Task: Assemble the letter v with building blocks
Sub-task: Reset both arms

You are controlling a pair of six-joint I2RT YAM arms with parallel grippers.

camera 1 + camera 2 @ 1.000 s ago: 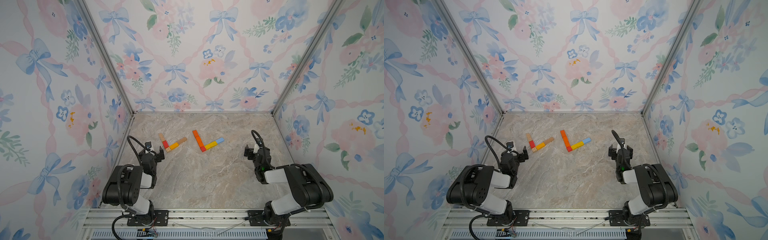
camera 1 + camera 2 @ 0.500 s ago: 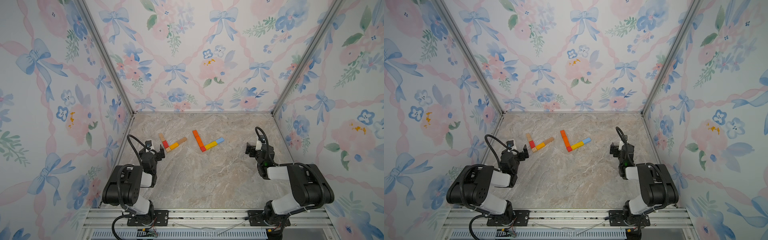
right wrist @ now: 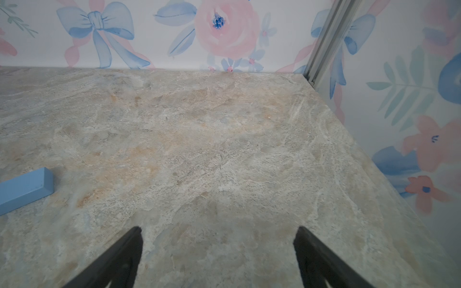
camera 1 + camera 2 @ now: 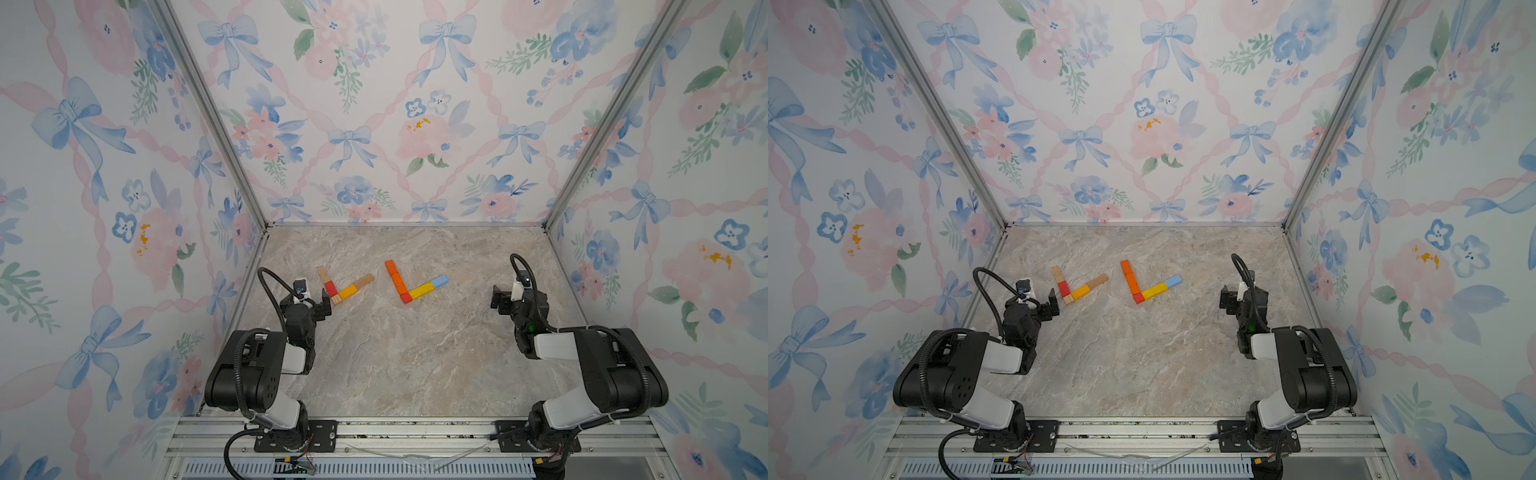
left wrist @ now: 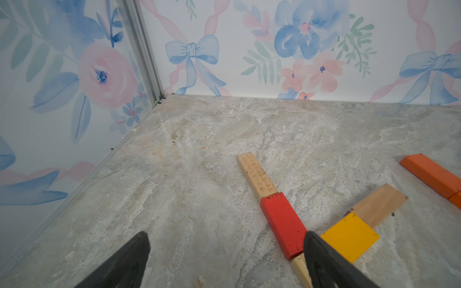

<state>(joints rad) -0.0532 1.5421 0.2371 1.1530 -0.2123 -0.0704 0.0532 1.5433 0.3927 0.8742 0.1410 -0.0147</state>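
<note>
Blocks [image 4: 330, 288] lie flat on the marble table [image 4: 395, 357] in two figures, near each other but apart: the left V [image 4: 347, 291] in wood, red and yellow, the right V [image 4: 420, 290] in orange, red, yellow and light blue. Pieces look butted end to end and I see none loose, so the letter seems done, twice over. The left gripper [image 5: 225, 235] hangs spread and empty just beside the left V's corner; the right gripper [image 3: 219, 228], likewise spread and empty, sits well clear of the blue end. Only backing away seems left.
</note>
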